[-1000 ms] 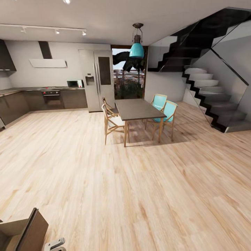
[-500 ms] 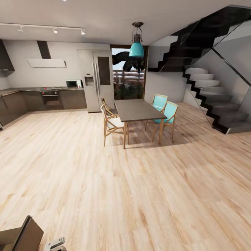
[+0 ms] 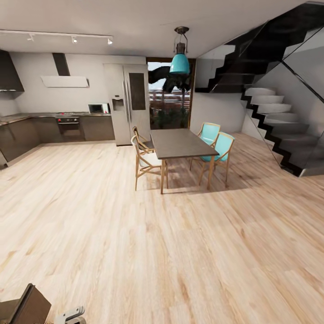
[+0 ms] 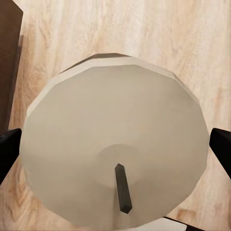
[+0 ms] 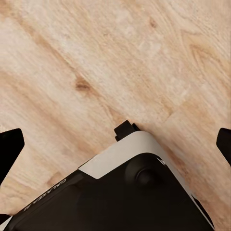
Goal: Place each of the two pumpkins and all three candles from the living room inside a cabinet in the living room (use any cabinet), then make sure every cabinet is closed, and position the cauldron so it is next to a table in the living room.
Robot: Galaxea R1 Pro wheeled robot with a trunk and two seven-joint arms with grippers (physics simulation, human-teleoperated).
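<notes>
One candle point(image 4: 115, 154) is in hand: a stubby grey-tan cylinder with a dark wick, seen end-on between the left gripper point(image 4: 115, 149) fingers. The dark fingers point(image 4: 8, 149) sit at either side of it, spread about as wide as the candle; they look closed onto it, contact itself not resolvable. A dark wood edge point(image 4: 7, 62) shows just beside the candle over the plank floor point(image 4: 144, 33), possibly the cabinet, cannot confirm.

Right gripper point(image 5: 115, 144) is spread wide with nothing between the fingers, hanging over bare floor and part of the robot's own base point(image 5: 134, 192).

Head camera looks across open floor to the dining table point(image 3: 180, 143), with wooden chairs point(image 3: 146, 162) on its near-left side and teal chairs point(image 3: 216, 146) on its far-right side. Fridge point(image 3: 128, 103) and kitchen counter point(image 3: 54, 121) are well behind and left of the table, stairs point(image 3: 279, 117) to its right, teal lamp point(image 3: 179, 63) above it. A dark brown corner point(image 3: 27, 306) sits at the frame's lower left, well apart from the table.

Progress, as a judgement: mid-carry on one candle, not yet stowed. Status of the pumpkins, other candles, cabinet closure and cauldron can't be told from here.
</notes>
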